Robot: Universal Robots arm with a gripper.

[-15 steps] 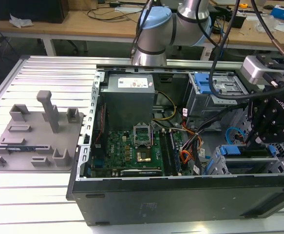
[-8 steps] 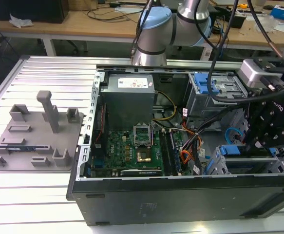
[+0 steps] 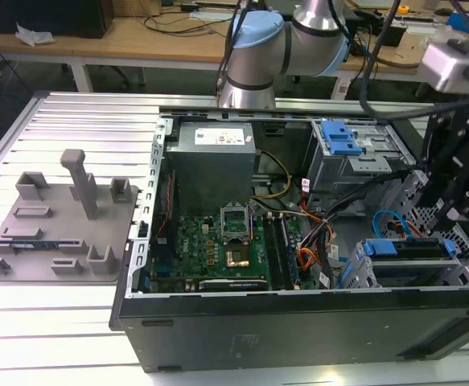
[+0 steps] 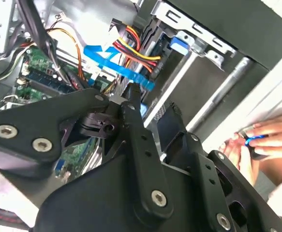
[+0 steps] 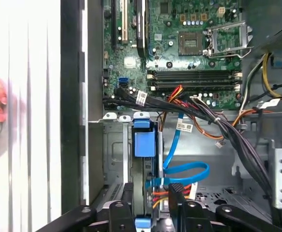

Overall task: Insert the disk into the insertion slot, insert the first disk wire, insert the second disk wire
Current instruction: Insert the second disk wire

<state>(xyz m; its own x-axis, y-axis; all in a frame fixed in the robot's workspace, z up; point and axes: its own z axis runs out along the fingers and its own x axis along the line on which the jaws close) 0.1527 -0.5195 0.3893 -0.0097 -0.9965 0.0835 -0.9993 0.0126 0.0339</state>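
Exterior view: the open computer case (image 3: 298, 322) lies on its side. At four o'clock within it the disk (image 3: 407, 249), in its blue frame, sits inside the insertion slot (image 3: 363, 273), long axis running across the view. The gripper (image 3: 459, 213) hangs just above the disk.

Second wrist view: the gripper (image 4: 148, 108) fingertips are apart, near a connector by the blue flat cable (image 4: 114, 63). A hand (image 4: 264, 142) rests outside the case at three o'clock.

First wrist view: the disk (image 5: 143, 159) lies seated in the slot, directly ahead of the gripper.
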